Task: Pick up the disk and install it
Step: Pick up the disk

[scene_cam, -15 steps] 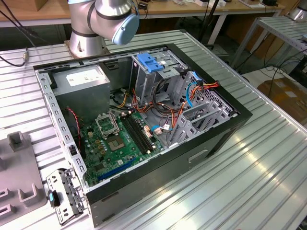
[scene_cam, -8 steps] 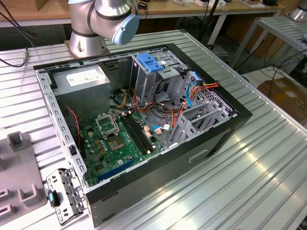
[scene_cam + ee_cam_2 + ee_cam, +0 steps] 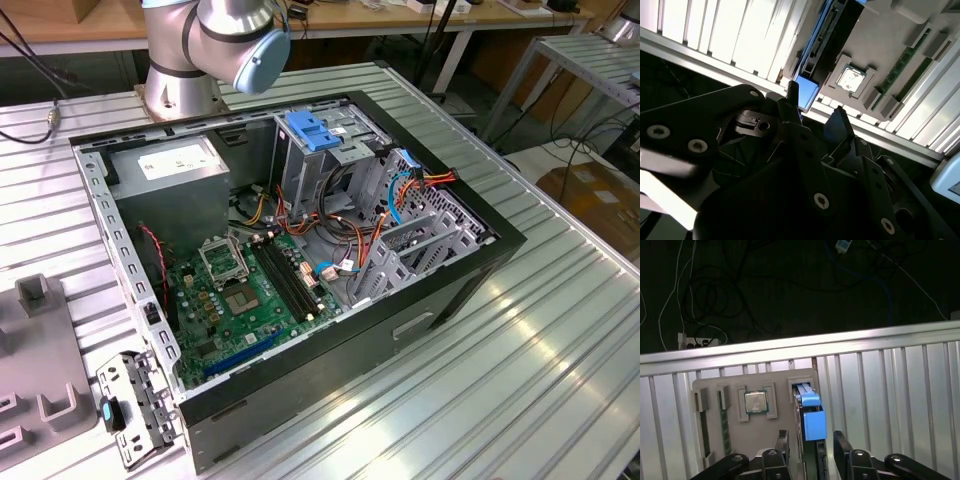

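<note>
The disk [image 3: 810, 412] stands on edge in a slot of a grey holder plate [image 3: 780, 385], its blue side rail and blue end tab facing the camera. In the second wrist view the disk [image 3: 832, 35] is a dark slab with a blue rail, ending in a blue tab. My gripper [image 3: 811, 436] is open just above it, one black finger on each side of the blue tab and neither touching it. The same open fingers frame the tab in the second wrist view, around the gripper [image 3: 815, 102].
The holder plate also carries a processor chip [image 3: 755, 402] and memory sticks [image 3: 725, 425] on a ribbed aluminium table [image 3: 890, 390]. The exterior view has the open computer case [image 3: 480, 270] with a blue bracket [image 3: 315, 130] on its drive cage, a grey power supply [image 3: 175, 165] and a loose metal bracket [image 3: 135, 400].
</note>
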You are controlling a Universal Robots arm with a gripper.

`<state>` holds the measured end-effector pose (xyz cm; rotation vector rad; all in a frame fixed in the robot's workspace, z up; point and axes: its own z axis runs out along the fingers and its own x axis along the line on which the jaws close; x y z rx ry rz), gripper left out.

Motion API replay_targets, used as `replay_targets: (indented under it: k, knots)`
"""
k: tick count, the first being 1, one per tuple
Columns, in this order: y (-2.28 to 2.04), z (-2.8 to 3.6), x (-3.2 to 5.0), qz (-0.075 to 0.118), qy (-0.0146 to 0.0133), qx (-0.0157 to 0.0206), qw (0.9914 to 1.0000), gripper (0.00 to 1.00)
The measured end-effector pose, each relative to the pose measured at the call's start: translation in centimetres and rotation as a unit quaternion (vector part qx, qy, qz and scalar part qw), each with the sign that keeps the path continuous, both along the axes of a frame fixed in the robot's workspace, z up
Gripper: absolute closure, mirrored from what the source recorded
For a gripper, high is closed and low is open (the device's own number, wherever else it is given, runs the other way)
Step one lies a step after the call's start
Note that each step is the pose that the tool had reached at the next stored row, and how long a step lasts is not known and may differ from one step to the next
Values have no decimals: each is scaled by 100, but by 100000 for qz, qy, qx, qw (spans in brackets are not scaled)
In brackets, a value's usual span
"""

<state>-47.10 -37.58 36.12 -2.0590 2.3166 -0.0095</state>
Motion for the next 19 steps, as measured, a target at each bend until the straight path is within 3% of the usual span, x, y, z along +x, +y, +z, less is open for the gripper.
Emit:
replay_targets:
  k: [6,7,9,13,17,19]
  knots:
    - [0,-2,0,-8,10,-37,100000,51]
    - [0,-2,0,-8,12,-36,100000,44]
    - [1,-5,0,-9,9,-35,100000,44]
    - [44,-106,3,-10,148,-31,100000,44]
    - [50,-191,3,-9,443,-35,99999,44]
    - [50,-199,3,-13,521,-41,99999,44]
